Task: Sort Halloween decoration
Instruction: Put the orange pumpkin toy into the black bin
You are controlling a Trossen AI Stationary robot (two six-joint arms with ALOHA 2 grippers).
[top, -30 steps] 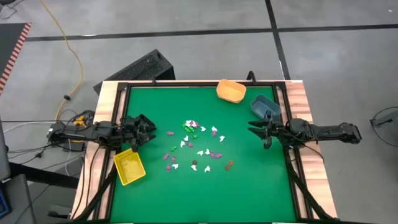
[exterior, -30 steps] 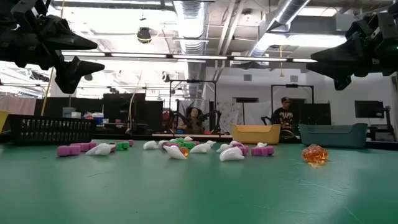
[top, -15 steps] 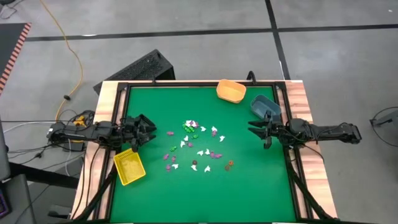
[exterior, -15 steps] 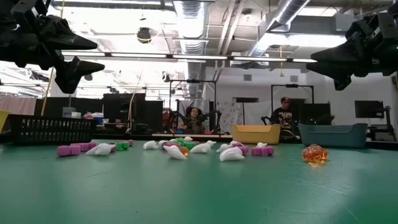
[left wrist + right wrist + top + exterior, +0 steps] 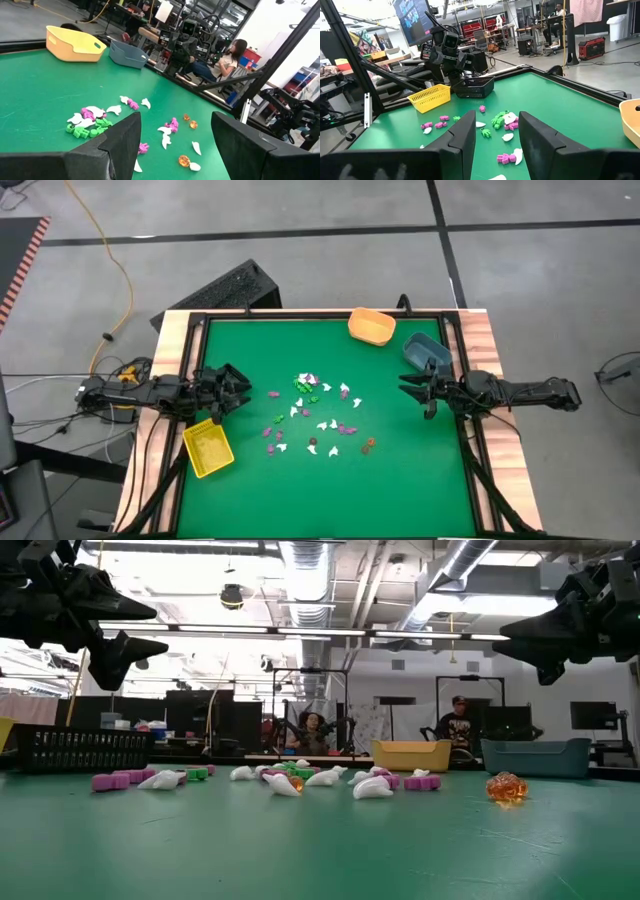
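Observation:
The Halloween decoration (image 5: 315, 415) is a scatter of tiny white, purple, green and orange trinkets lying on the green table top near its middle. It also shows in the low view (image 5: 300, 778) and in both wrist views (image 5: 92, 122) (image 5: 502, 120). My left gripper (image 5: 235, 387) hovers level above the table's left side, open, pointing toward the scatter, with nothing between its fingers (image 5: 175, 130). My right gripper (image 5: 410, 390) hovers level above the right side, open and empty (image 5: 497, 127), facing the scatter from the other side.
A yellow basket (image 5: 208, 448) sits near the left edge below my left arm, with a black basket (image 5: 475, 87) beside it. An orange bin (image 5: 371, 326) and a blue bin (image 5: 426, 352) stand at the far right corner. People sit in the room beyond the table (image 5: 458, 725).

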